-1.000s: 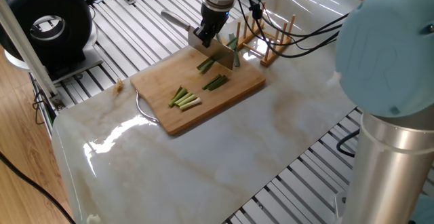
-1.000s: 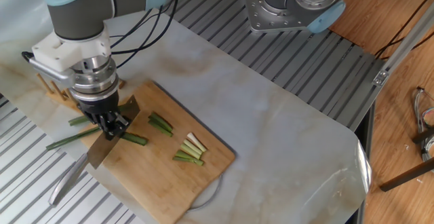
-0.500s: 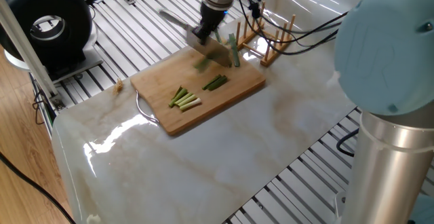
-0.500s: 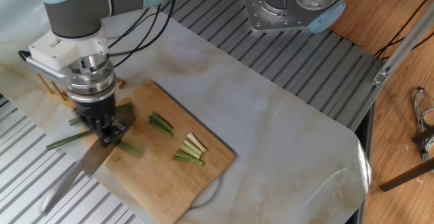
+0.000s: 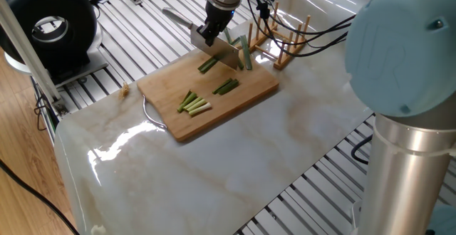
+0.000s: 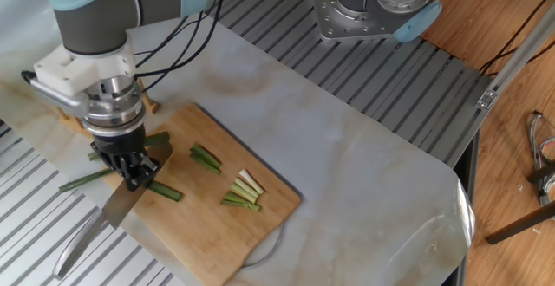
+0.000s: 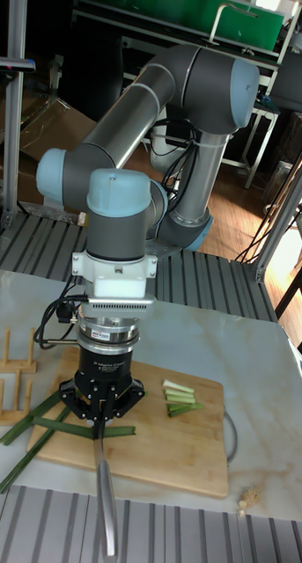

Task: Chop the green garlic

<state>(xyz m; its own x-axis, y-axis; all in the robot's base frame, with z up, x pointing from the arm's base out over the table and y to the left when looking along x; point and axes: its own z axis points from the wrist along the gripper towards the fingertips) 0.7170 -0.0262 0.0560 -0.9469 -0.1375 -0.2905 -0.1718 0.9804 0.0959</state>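
The arm is reaching down with its wrist a little off vertical, and the gripper (image 6: 134, 175) is clamping its fingers tight on the knife.

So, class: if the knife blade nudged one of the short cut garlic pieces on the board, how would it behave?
The cut pieces are thin and short, so probably light and easily shoved. Being round stalks, they might roll on the flat cutting board.

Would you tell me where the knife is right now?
The knife is clamped in the gripper, its blade slanting above the cutting board edge near the peg rack.
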